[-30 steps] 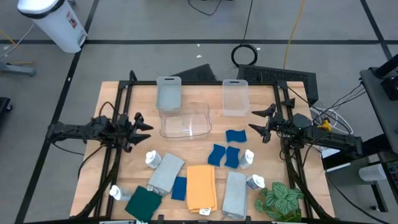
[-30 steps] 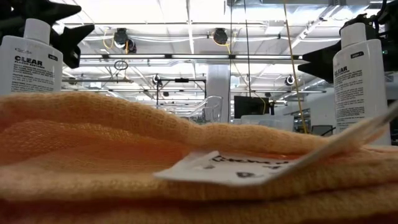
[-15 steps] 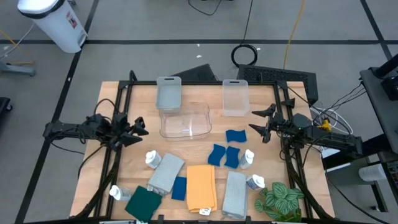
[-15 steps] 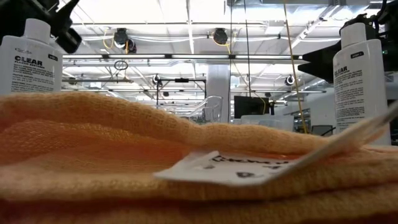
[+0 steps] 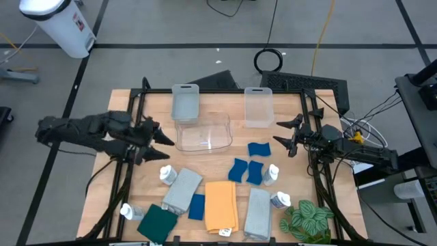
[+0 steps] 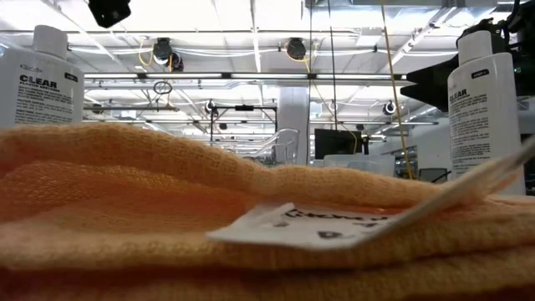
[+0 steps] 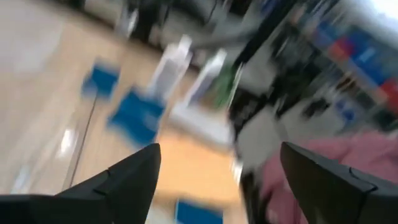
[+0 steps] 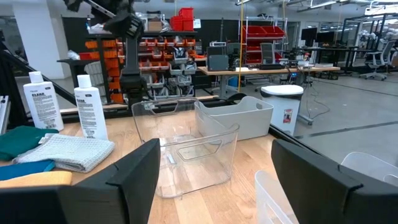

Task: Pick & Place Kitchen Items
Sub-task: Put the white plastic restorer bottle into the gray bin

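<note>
Near the far edge of the wooden tabletop (image 5: pixel 130 191) a grey plastic bin (image 5: pixel 184 104) stands left of a clear plastic bin (image 5: pixel 258 106); a larger clear plastic bin (image 5: pixel 203 132) sits just in front of the grey one. Right of centre lie three small wavy blue sponges (image 5: pixel 247 164), with a small white bottle (image 5: pixel 272 173) beside them. Along the near edge, left to right: a white bottle (image 5: pixel 126 211), a folded dark green cloth (image 5: pixel 158 223), a folded grey cloth (image 5: pixel 181 189), a folded orange cloth (image 5: pixel 220 205), a second grey cloth (image 5: pixel 257 212) and a green leafy plant (image 5: pixel 305 220) at the near right corner.
</note>
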`<state>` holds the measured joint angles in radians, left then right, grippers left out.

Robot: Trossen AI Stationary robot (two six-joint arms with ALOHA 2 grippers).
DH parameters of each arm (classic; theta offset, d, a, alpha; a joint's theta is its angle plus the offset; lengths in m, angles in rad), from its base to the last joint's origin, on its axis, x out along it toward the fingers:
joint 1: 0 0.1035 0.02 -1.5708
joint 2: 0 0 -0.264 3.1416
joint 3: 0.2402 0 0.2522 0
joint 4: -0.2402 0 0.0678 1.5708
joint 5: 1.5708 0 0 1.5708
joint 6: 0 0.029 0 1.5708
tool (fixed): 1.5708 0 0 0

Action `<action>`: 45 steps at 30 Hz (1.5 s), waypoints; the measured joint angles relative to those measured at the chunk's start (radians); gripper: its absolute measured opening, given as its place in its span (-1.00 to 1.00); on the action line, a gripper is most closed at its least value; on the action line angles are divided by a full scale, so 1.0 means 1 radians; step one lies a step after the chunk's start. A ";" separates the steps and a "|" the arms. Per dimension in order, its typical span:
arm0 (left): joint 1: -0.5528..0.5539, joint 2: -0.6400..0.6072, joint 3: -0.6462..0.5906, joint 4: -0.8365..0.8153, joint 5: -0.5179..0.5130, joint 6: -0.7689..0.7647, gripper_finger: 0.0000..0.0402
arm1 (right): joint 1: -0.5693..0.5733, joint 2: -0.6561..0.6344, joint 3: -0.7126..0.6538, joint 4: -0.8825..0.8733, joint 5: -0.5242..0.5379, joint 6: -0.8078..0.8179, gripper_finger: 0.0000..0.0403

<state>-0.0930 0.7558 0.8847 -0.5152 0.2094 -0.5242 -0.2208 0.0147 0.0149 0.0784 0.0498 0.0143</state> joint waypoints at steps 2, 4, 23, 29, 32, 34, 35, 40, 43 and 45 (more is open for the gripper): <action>-0.021 0.093 0.115 -0.172 -0.001 -0.018 0.70 | 0.000 0.000 0.000 0.000 0.000 0.000 0.38; -0.042 0.182 0.224 -0.322 -0.011 -0.037 0.70 | 0.000 0.000 0.000 0.000 0.000 0.000 0.38; -0.188 0.576 0.426 -0.915 -0.087 -0.544 0.70 | 0.000 0.000 0.000 0.000 0.000 0.000 0.38; -0.233 0.586 0.426 -0.890 -0.119 -0.601 0.70 | 0.000 0.000 0.000 0.000 0.000 0.000 0.38; -0.254 0.588 0.426 -0.872 -0.148 -0.612 0.70 | 0.000 0.000 0.000 0.000 0.000 0.000 0.38; -0.265 0.588 0.426 -0.871 -0.166 -0.620 0.70 | 0.000 0.000 0.000 0.000 0.000 0.000 0.38; -0.271 0.588 0.426 -0.871 -0.175 -0.623 0.70 | 0.000 0.000 0.000 0.000 0.000 0.000 0.38; -0.292 0.624 0.426 -0.867 -0.186 -0.630 0.60 | 0.000 0.000 0.000 0.000 0.000 0.000 0.38; -0.307 0.653 0.426 -0.867 -0.186 -0.630 0.49 | 0.000 0.000 0.000 0.000 0.000 0.000 0.38; -0.315 0.673 0.426 -0.864 -0.186 -0.633 0.43 | 0.000 0.000 0.000 0.000 0.000 0.000 0.38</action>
<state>-0.4080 1.4290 1.3106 -1.3796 0.0235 -1.1574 -0.2207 0.0146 0.0151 0.0784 0.0501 0.0143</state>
